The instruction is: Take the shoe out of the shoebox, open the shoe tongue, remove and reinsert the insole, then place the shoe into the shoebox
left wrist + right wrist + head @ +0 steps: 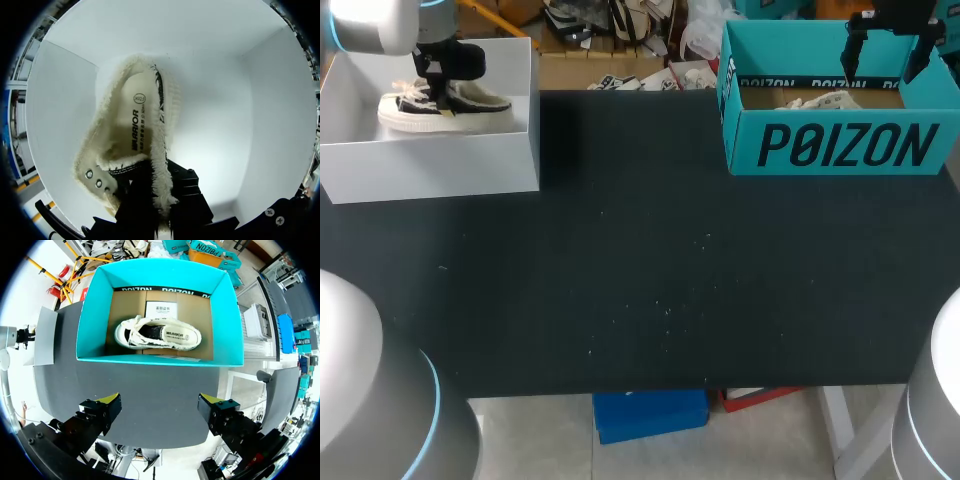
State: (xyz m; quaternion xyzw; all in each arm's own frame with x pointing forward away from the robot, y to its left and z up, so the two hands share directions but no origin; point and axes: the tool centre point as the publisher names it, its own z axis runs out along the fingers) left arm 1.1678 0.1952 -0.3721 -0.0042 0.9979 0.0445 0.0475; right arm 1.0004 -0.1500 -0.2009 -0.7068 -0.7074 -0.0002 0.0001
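A cream fleece-lined shoe with black trim lies inside the white shoebox at the far left of the table. My left gripper reaches down into that box. In the left wrist view its black fingers are pinched on the shoe's fleecy collar edge near the eyelets, so the left gripper is shut on it; the yellow tips are hidden. My right gripper hangs open above the teal shoebox, apart from it. A second cream shoe lies inside, ahead of the open right gripper.
The black table stretches between the two boxes. The white box's walls stand close around the left gripper. A paper card lies on the teal shoebox's cardboard floor behind the second shoe.
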